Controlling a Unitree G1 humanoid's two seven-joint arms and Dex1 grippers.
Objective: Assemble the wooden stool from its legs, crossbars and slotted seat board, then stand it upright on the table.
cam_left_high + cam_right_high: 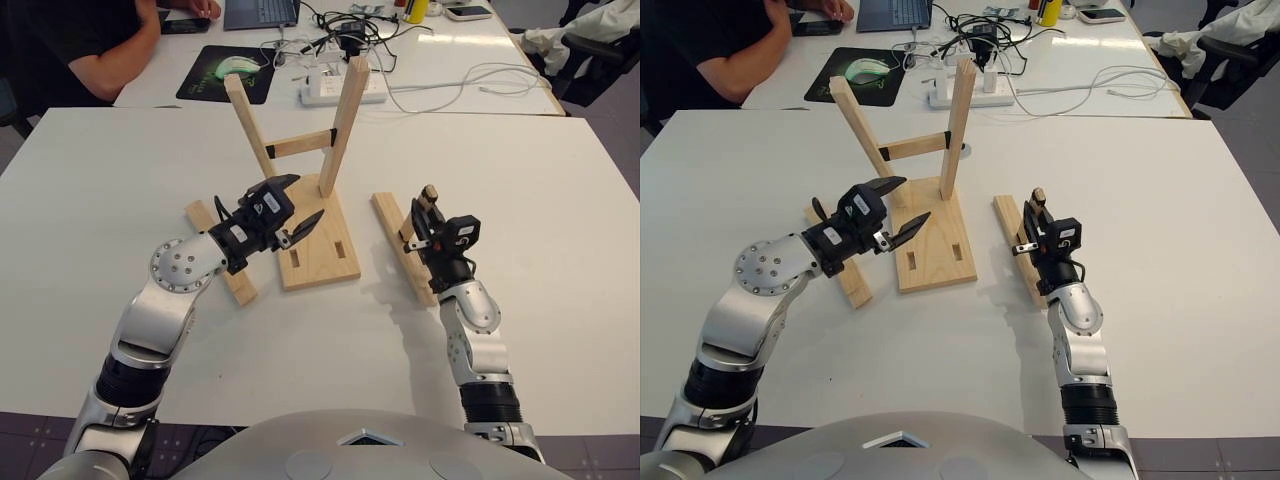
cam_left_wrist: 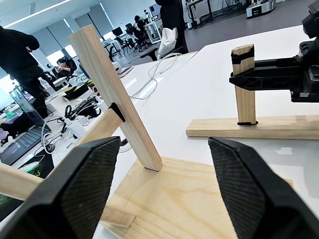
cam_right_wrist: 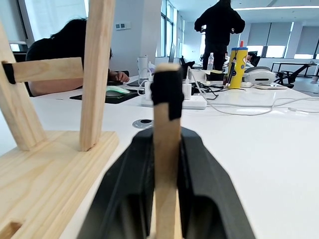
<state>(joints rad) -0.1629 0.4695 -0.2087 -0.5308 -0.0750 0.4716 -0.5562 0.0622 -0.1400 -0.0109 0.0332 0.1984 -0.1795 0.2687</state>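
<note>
Pale wooden slotted seat board (image 1: 322, 255) flat on the white surface (image 1: 100, 200), two slanted wooden legs (image 1: 343, 125) standing in it, joined by a short wooden crossbar (image 1: 300, 145), third wooden leg (image 1: 241, 285) lying left of the board, fourth wooden leg (image 1: 386, 215) lying right, black-banded upright crossbar (image 3: 167, 149) rising from it, clasped by the right pincer (image 1: 423, 224).

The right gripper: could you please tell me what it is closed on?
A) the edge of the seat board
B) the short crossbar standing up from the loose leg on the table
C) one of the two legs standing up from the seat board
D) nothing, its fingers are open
B: the right gripper has its fingers shut on either side of the short crossbar, which rises from the loose leg lying beside the seat board.
</note>
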